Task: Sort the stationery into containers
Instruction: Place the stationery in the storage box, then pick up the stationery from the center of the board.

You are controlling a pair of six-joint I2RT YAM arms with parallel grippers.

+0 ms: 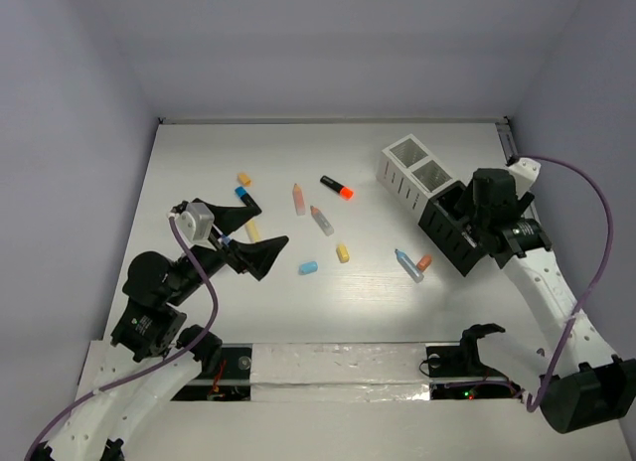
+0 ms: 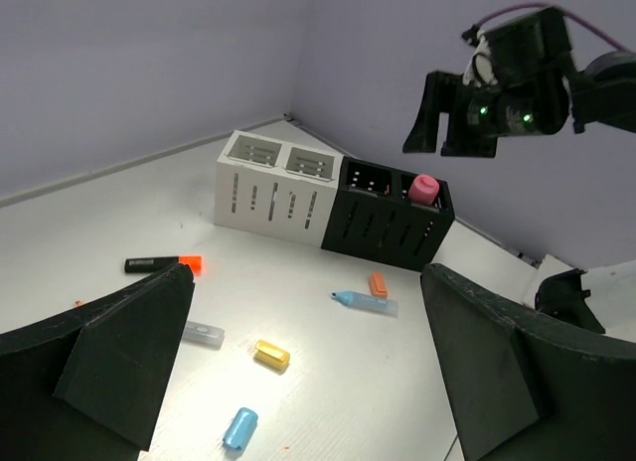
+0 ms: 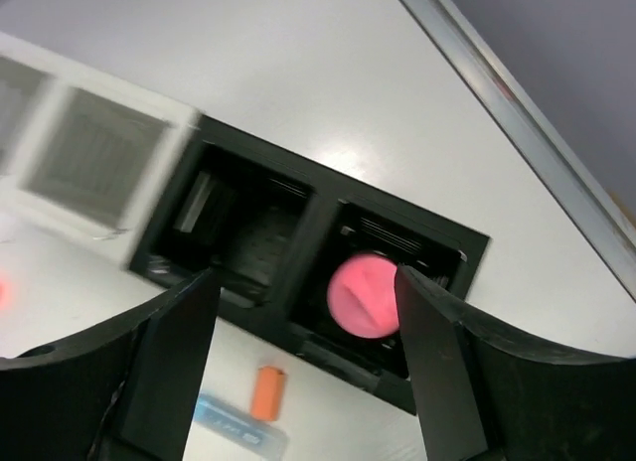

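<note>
Ten-odd stationery pieces lay loose mid-bench. Pink cylinder stood in end black container, right side. Right gripper spread above it, pinching nothing. Left gripper spread wide, empty. Markers likely light, rigid, slick, prone to rolling: pinch across mid-barrel.

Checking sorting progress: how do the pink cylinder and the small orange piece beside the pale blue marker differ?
The pink cylinder stands upright in the end black box; the orange piece lies flat on the table, not yet sorted. The cylinder looks thicker, the orange piece slimmer. Both are short and stubby.
</note>
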